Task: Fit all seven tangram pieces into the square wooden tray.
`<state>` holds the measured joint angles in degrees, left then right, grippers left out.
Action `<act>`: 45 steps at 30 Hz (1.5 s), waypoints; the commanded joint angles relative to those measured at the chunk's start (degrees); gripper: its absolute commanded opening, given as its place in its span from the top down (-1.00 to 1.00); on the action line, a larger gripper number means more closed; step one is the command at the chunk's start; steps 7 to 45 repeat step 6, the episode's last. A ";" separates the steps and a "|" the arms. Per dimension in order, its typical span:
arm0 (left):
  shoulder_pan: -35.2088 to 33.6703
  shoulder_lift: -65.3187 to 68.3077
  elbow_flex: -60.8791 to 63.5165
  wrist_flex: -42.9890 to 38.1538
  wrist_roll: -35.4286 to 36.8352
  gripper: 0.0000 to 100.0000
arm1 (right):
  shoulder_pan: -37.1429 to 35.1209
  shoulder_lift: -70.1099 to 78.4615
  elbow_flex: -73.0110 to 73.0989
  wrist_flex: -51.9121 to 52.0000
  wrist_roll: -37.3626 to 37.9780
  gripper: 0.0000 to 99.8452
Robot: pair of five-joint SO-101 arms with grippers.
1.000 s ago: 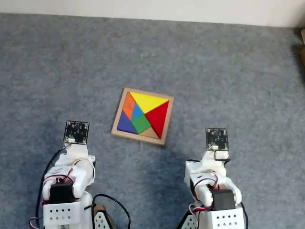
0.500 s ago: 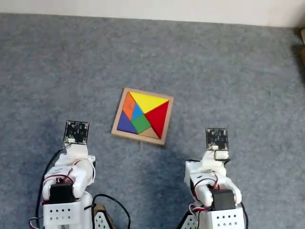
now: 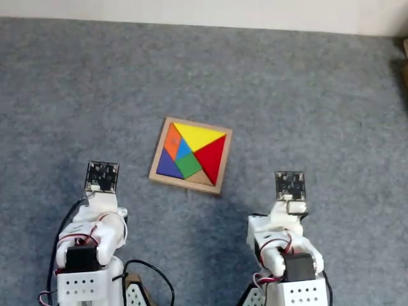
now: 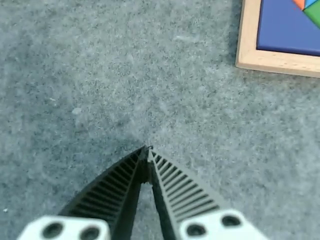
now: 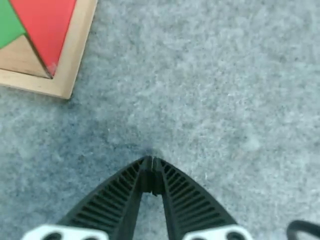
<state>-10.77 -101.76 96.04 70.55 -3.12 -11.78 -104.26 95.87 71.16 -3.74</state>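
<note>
A: Well, sitting mid-table on the grey felt cover (image 3: pixel 306 95): square wooden tray (image 3: pixel 185 183), packed with colour. Counting now: yellow triangle (image 3: pixel 201 135) at the far side, red triangle (image 3: pixel 213 158) to the right, orange piece (image 3: pixel 172 143) on the left, light blue piece (image 3: pixel 184 149), dark blue triangle (image 3: pixel 167 167), green square (image 3: pixel 189 166).

B: Plus a tan triangle (image 3: pixel 202 177) along the near rim. Hard to call as seventh piece or bare tray floor.

A: Left gripper (image 4: pixel 148 150) clenched on nothing, low over the grey felt cover, near and left of the square wooden tray, apart from its corner. Right gripper (image 5: pixel 151 160) likewise pinched tight and empty, near and right.

B: So, looks close to finished, probably. Risks from here?

A: First, calling it done too soon, with the tan triangle possibly just a gap. Second, swinging either gripper carelessly and clipping the near rim. Likely to skid the square wooden tray across the grey felt cover, or pop a loosely seated piece up and out.

B: Worth lifting clear before any sideways move, then.
</note>
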 commanded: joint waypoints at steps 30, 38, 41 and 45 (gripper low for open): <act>0.75 -2.59 1.10 0.18 -0.44 0.99 | 0.66 -1.01 7.52 0.48 -0.35 0.95; 0.75 -2.59 1.10 0.18 -0.44 0.99 | 0.66 -1.01 7.52 0.48 -0.35 0.95; 0.75 -2.59 1.10 0.18 -0.44 0.99 | 0.66 -1.01 7.52 0.48 -0.35 0.95; 0.75 -2.59 1.10 0.18 -0.44 0.99 | 0.66 -1.01 7.52 0.48 -0.35 0.95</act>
